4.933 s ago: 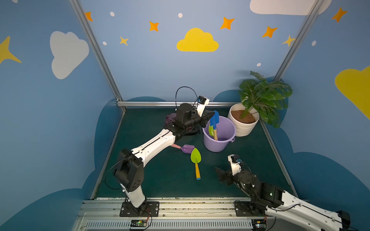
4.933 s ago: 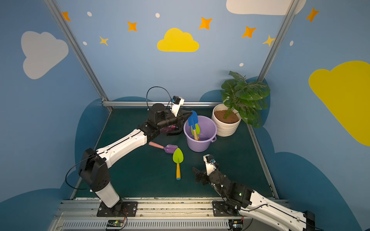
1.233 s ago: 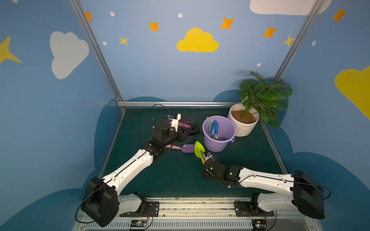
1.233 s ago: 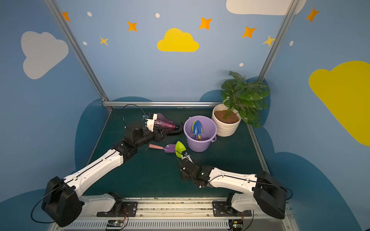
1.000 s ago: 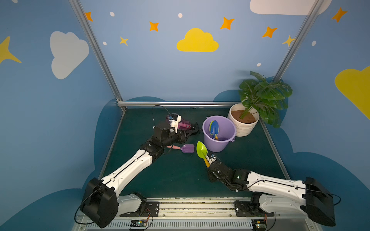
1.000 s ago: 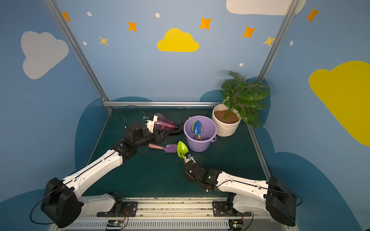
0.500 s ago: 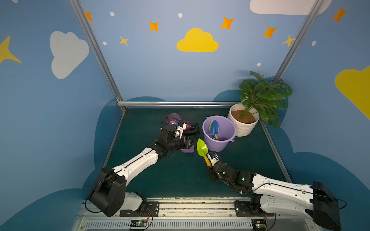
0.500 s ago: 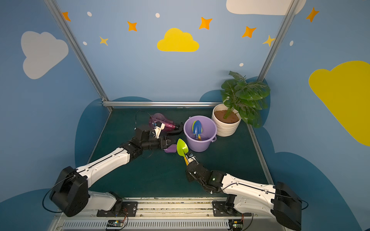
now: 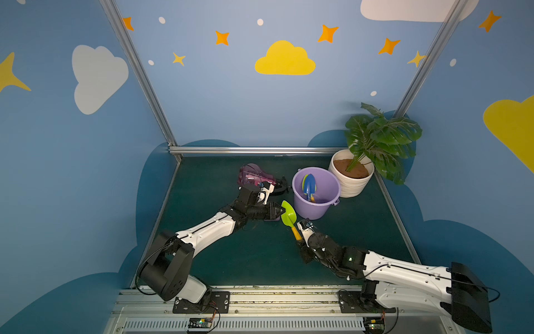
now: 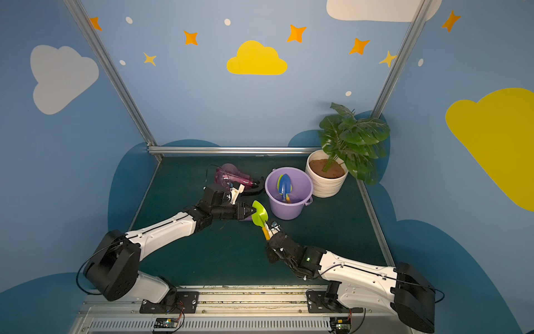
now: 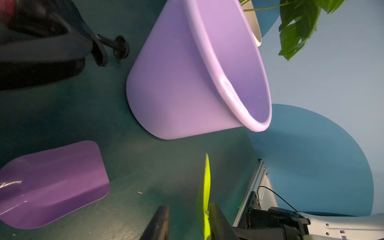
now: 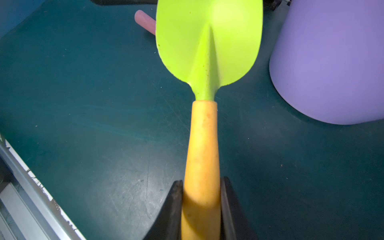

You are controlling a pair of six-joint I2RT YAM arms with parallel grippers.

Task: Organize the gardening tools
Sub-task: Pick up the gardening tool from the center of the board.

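Observation:
My right gripper (image 12: 201, 185) is shut on the yellow handle of a lime-green shovel (image 12: 207, 41), holding it tilted above the mat beside the lilac bucket (image 9: 315, 208). My left gripper (image 11: 189, 207) is open around the blade's edge (image 11: 205, 187); one finger touches the blade and the other stands apart. Both top views show the two grippers meeting at this shovel (image 10: 259, 215). A purple shovel (image 11: 52, 182) lies flat under the left gripper. The pink spray bottle (image 9: 251, 176) lies on its side behind it. A blue shovel (image 9: 309, 186) stands in the bucket with a green one behind it.
A white ribbed pot (image 9: 354, 188) with a leafy plant stands to the right of the bucket, in the back corner. Aluminium rails edge the green mat on both sides and along the back. The arms' bases sit on the front rail.
My left arm swung from the bucket, where it let go of the blue shovel, down to the green blade and its jaws opened. My right arm carried the green shovel up and closer to the bucket.

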